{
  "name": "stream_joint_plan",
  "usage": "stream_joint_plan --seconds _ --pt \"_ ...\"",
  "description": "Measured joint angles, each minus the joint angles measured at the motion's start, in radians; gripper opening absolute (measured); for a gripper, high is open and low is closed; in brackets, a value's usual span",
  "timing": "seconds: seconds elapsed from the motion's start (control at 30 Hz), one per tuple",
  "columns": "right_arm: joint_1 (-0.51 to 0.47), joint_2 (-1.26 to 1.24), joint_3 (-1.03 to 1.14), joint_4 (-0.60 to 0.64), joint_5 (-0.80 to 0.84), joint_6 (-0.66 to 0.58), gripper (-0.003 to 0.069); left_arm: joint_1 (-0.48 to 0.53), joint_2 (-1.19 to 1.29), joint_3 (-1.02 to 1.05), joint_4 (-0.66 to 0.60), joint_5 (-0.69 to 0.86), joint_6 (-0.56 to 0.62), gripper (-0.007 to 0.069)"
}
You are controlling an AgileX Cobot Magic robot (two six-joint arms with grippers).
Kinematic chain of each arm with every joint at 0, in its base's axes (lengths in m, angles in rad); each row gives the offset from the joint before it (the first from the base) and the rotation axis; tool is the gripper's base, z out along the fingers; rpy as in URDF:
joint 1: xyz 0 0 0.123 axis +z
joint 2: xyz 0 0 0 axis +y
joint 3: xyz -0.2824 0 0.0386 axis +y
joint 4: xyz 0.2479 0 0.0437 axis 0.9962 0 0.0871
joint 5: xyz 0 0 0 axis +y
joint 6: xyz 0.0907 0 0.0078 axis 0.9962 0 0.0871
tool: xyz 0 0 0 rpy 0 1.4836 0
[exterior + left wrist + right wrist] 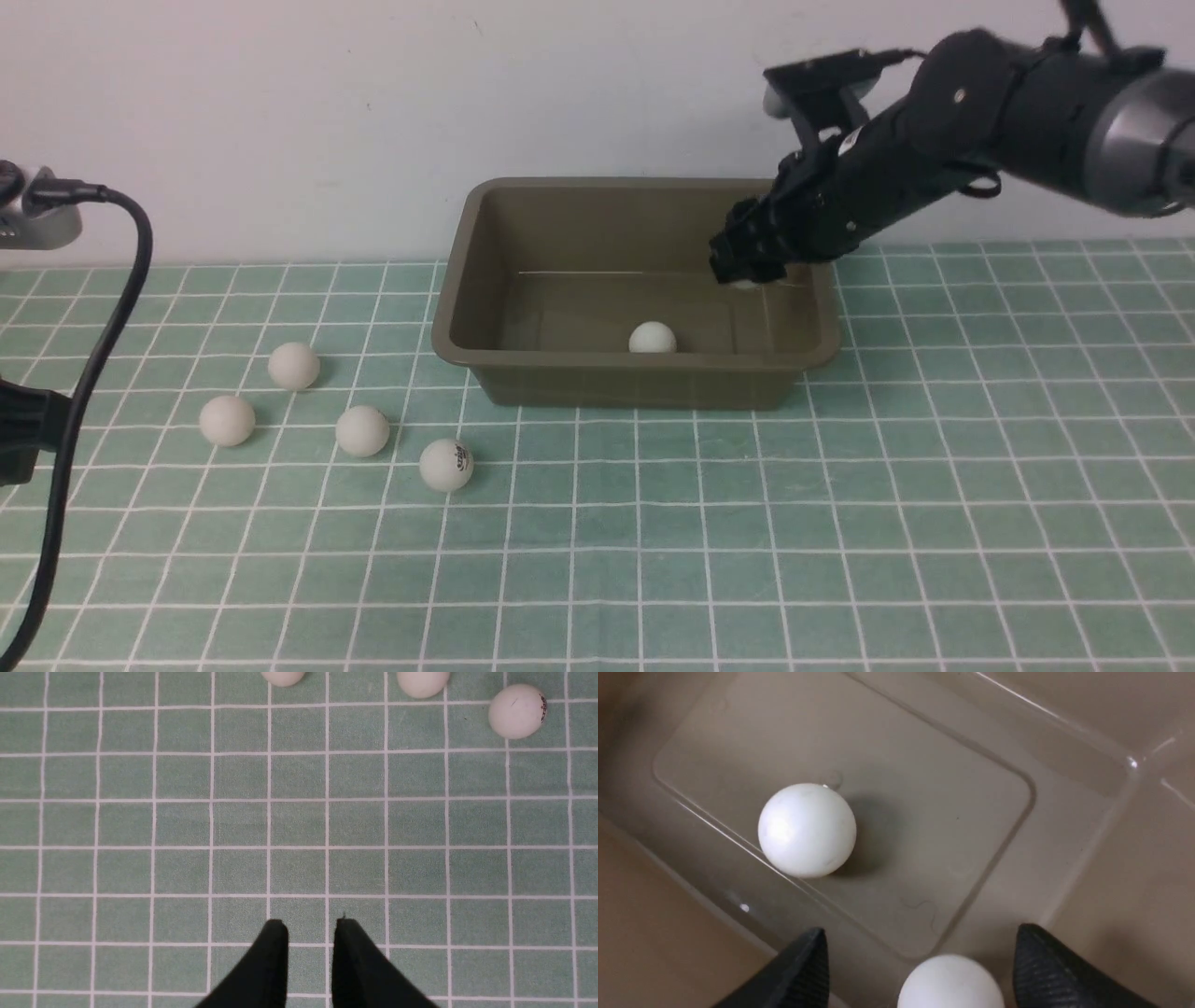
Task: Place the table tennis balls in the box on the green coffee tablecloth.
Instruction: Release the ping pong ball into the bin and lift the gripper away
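Carefully releasing white ball (pixel 950 984) at three o'clock inside box (pixel 635 385), showing right gripper (pixel 923 935) wide apart; best lifting straight, clearing rim before swinging. Showing left gripper (pixel 309 924) narrowly apart. Seeing four balls (pixel 362 431) toward eight o'clock on tablecloth (pixel 653 523).

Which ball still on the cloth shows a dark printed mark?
The ball nearest the box, last in the cloth group toward the right; the other three there show plain white in the front view.

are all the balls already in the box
No, in the front view four balls, among them the one with a dark logo, lie on the green tablecloth outside the box.
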Motion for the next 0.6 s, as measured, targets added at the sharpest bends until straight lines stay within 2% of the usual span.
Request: stream_joint_plan --seconds 0.37,0.53,0.6 --pt "0.000 -0.052 -0.288 -0.020 0.222 0.001 0.0465 0.000 0.008 0.000 0.002 -0.149 0.034 0.0125" --pt "0.000 -0.092 -0.466 -0.064 0.365 0.022 0.0416 0.000 0.062 0.000 0.001 -0.237 0.041 0.0125" --pt "0.000 -0.112 -0.547 -0.107 0.472 0.045 0.0373 0.000 0.104 0.000 0.007 -0.262 0.042 0.0129"
